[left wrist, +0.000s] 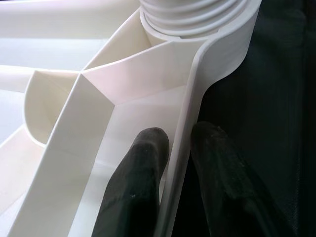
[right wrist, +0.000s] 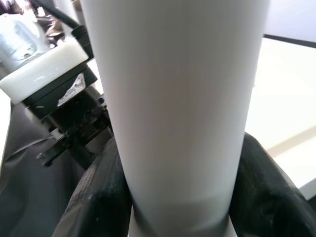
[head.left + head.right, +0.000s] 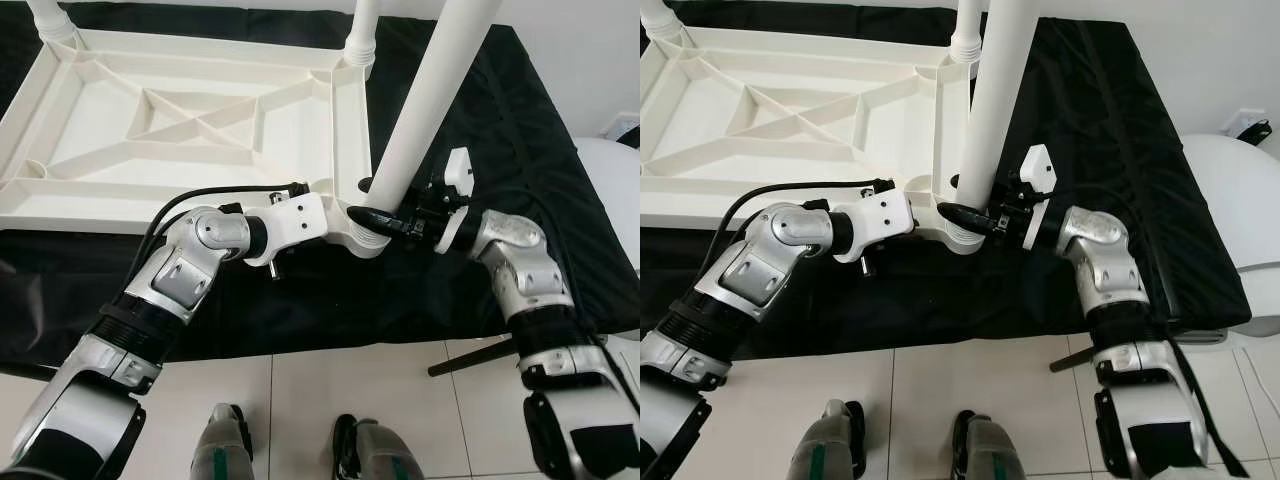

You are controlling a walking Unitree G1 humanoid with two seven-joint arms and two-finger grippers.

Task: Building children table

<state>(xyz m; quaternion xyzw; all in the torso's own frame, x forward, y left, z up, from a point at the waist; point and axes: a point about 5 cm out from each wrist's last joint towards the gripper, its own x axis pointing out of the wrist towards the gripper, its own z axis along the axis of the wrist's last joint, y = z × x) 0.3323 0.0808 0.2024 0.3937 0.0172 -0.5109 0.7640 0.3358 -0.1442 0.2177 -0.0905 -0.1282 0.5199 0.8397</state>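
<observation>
The smooth white plastic leg (image 3: 420, 110) stands upright between the fingers of the right gripper (image 3: 385, 222), clamped near its ribbed base. Just beside it, the left gripper (image 1: 180, 163) pinches the thin rim of the ribbed, upturned tabletop (image 3: 190, 120) on black cloth (image 3: 520, 150).

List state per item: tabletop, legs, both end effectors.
Tabletop: upside down on black cloth, ribs up.
Near leg: upright in corner socket.
Far legs: upright in their sockets.
Left end effector: pinching tabletop rim beside the socket.
Right end effector: shut around near leg, low on it.
</observation>
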